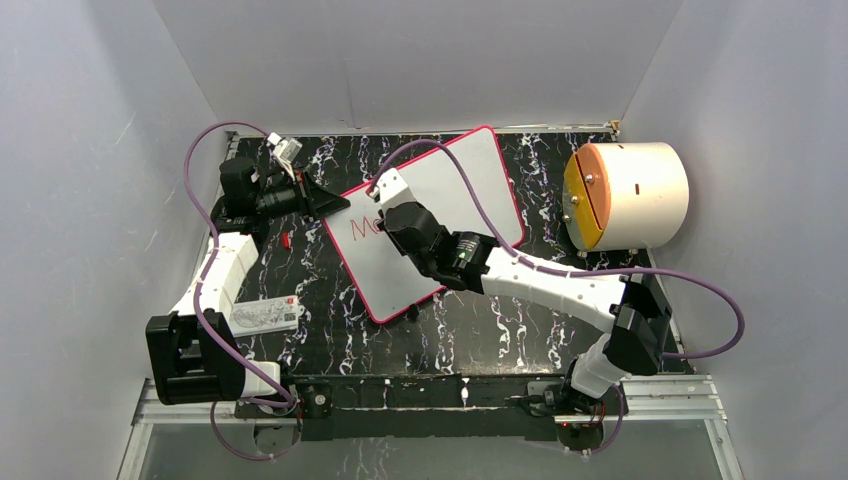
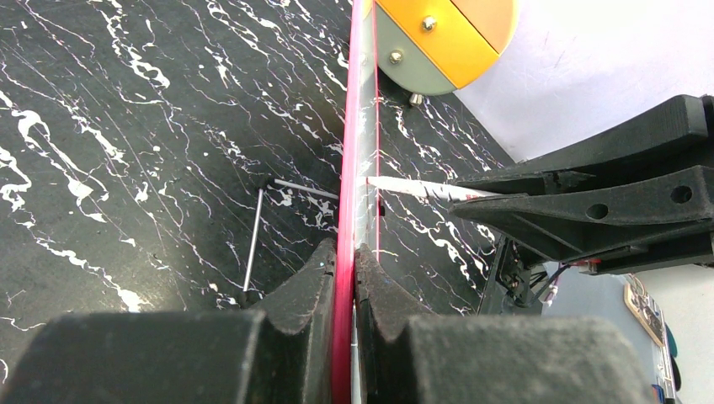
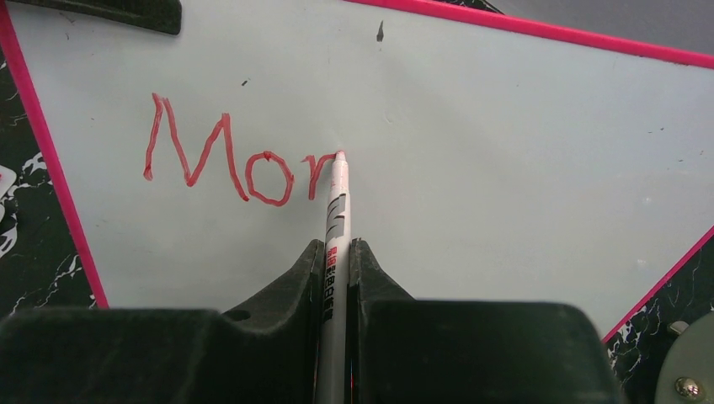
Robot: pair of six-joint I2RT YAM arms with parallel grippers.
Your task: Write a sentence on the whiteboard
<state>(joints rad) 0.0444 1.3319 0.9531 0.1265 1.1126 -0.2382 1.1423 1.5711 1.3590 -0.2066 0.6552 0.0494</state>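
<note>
The whiteboard [image 1: 470,185], white with a red-pink rim, lies tilted on the black marbled table. My left gripper [image 1: 335,205] is shut on its left rim, which shows edge-on in the left wrist view [image 2: 347,168] between my fingertips [image 2: 345,252]. My right gripper [image 1: 395,215] is over the board's left part and is shut on a white marker [image 3: 338,210]. The marker's red tip touches the board at the end of the red letters "Mor" [image 3: 227,160]. These letters are partly hidden by the arm in the top view [image 1: 360,226].
A cream cylinder with an orange face [image 1: 625,195] lies at the right back, also in the left wrist view [image 2: 438,38]. A small white printed card [image 1: 265,315] and a small red piece [image 1: 286,240] lie at the left. A stand of thin metal rods is behind the board.
</note>
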